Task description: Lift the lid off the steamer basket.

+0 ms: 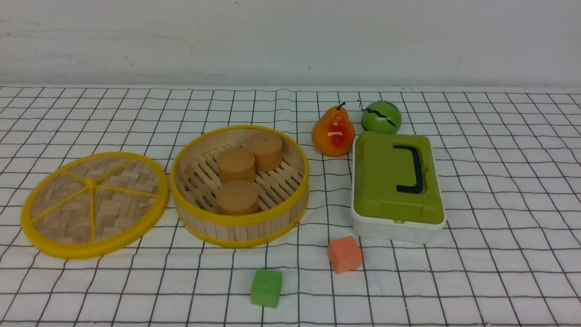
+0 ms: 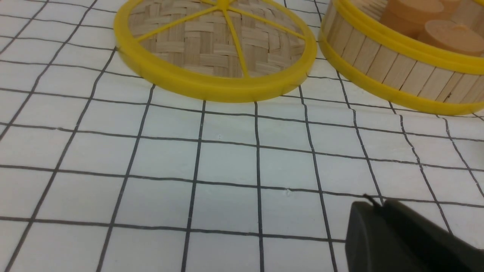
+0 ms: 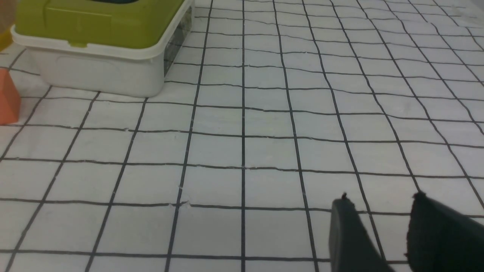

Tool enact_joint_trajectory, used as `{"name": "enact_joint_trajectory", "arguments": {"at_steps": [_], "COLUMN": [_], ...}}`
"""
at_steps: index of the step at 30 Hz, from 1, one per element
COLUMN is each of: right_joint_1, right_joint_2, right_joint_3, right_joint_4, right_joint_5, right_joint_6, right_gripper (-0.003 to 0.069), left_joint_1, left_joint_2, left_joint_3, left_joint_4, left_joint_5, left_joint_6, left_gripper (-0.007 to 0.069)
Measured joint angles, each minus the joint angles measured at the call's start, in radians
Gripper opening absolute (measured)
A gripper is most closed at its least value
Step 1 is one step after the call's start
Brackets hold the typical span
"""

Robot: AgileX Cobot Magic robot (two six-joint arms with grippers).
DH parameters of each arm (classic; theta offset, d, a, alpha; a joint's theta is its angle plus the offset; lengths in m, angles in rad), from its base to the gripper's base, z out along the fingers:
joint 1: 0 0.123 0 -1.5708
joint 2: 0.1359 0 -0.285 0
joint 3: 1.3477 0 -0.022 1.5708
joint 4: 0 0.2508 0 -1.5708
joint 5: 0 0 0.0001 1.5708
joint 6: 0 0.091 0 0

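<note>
Front view: lid (image 1: 93,204) lower left beside steamer basket (image 1: 240,186) | L gripper (image 2: 382,211) pressed together, R gripper (image 3: 382,215) spread, empty | risk: careless retract nudges lid.

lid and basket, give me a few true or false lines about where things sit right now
1. The lid lies on the cloth beside the basket. True.
2. The basket is empty. False: three tan cylinders stand inside.
3. The pear sits left of the green-topped box. True.
4. The left gripper holds the lid. False: it holds nothing.
5. The green cube sits inside the basket. False: it lies on the cloth in front.
</note>
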State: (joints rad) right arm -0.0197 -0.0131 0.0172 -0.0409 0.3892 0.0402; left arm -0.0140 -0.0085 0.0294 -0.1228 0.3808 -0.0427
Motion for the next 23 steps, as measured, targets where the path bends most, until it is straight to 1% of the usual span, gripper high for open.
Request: {"name": "enact_joint_trajectory", "arguments": {"at_steps": [23], "right_joint_1": [0.000], "right_joint_2": [0.000], "right_joint_3": [0.000], "right_joint_4": [0.000], "right_joint_5": [0.000], "right_joint_6": [0.000], "right_gripper": [0.0239], "left_joint_1": [0.000], "left_joint_2": [0.000], "left_joint_3": [0.000], "left_joint_4": [0.000], "left_joint_5": [0.000], "left_joint_6": [0.000], "left_gripper": [0.0049]}}
